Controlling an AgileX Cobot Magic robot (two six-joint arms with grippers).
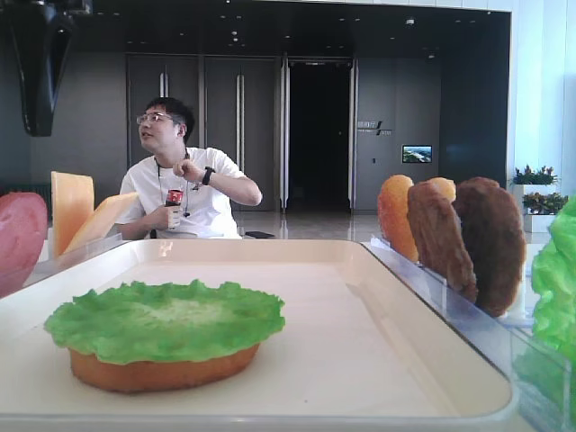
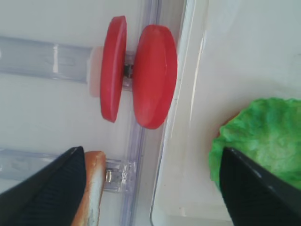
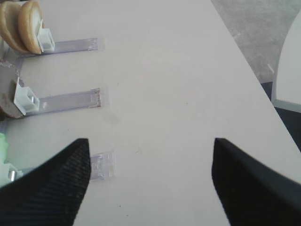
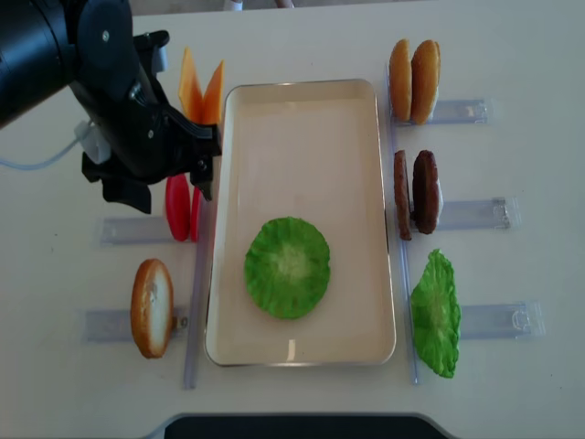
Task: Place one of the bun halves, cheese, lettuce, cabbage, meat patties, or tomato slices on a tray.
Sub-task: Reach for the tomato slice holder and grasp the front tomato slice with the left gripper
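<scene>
Tomato slices (image 2: 138, 77): two red discs upright in a clear rack (image 2: 42, 59), just left of the tray (image 4: 302, 110). Left gripper (image 2: 150, 188): fingers wide, empty, poised over the slices. Right gripper (image 3: 150, 183): fingers wide, empty, over bare table right of the tray. On the tray: lettuce (image 4: 287, 267) over a bun half (image 1: 162, 367). Risk: fingers closing on both discs together, or nudging the tray rim.

In the overhead view the left arm (image 4: 110, 101) covered the upper parts of the tomato slices (image 4: 178, 215). The lettuce (image 4: 287, 267) hid the bun half beneath it. At 6 o'clock, a dark shape (image 4: 292, 427) was cut off.
</scene>
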